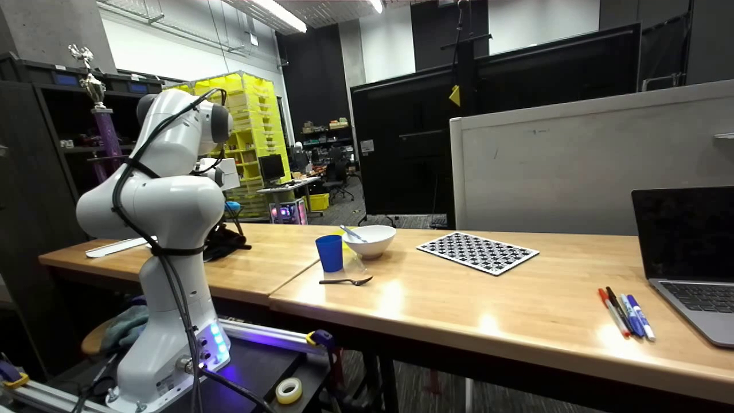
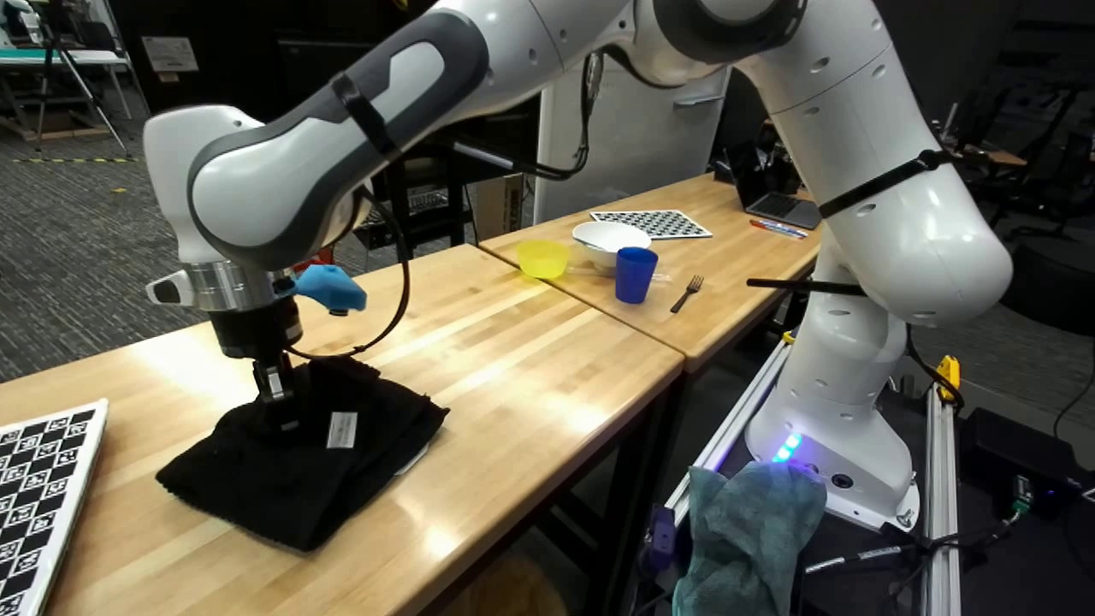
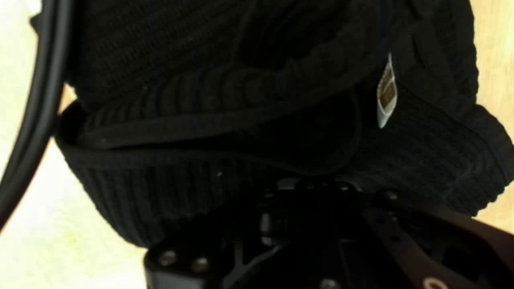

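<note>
A black ribbed knit cloth point(image 2: 316, 479) lies crumpled on the wooden table, with a white tag point(image 2: 342, 429) showing on top. My gripper point(image 2: 287, 423) points down into it, its fingers drawn together and the tips against the fabric. In the wrist view the cloth point(image 3: 168, 180) fills most of the picture, and a folded hem passes just beyond the gripper point(image 3: 315, 186). The dark fabric and dark fingers blend, so whether a fold is pinched between them cannot be seen. In an exterior view, part of the cloth point(image 1: 226, 244) shows behind the arm, which hides the gripper.
Near the cloth lies a checkered board point(image 2: 38, 488). Farther along stand a yellow bowl point(image 2: 543, 258), a white bowl point(image 2: 612, 239) and a blue cup point(image 2: 635, 275), with a fork point(image 2: 688, 293) beside them. Another checkered board point(image 1: 479, 252), several pens point(image 1: 626, 314) and a laptop point(image 1: 688, 246) lie beyond.
</note>
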Controlling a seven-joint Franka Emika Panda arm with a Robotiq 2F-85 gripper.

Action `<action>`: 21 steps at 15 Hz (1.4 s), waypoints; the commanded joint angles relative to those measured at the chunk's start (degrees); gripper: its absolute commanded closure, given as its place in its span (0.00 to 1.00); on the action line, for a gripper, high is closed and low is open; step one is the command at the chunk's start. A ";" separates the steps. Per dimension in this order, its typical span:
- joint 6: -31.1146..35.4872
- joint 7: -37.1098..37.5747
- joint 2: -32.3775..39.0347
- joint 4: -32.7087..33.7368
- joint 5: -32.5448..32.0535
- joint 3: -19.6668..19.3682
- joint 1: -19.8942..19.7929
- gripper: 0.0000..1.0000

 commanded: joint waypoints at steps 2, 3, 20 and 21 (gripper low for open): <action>-2.07 1.03 5.79 7.06 -1.81 -0.36 1.63 1.00; -2.92 0.99 6.26 8.18 -1.90 -0.54 1.67 1.00; -13.59 -1.83 14.83 26.51 -2.10 -2.26 1.37 1.00; -14.11 -2.12 15.25 27.51 -2.17 -2.40 1.37 1.00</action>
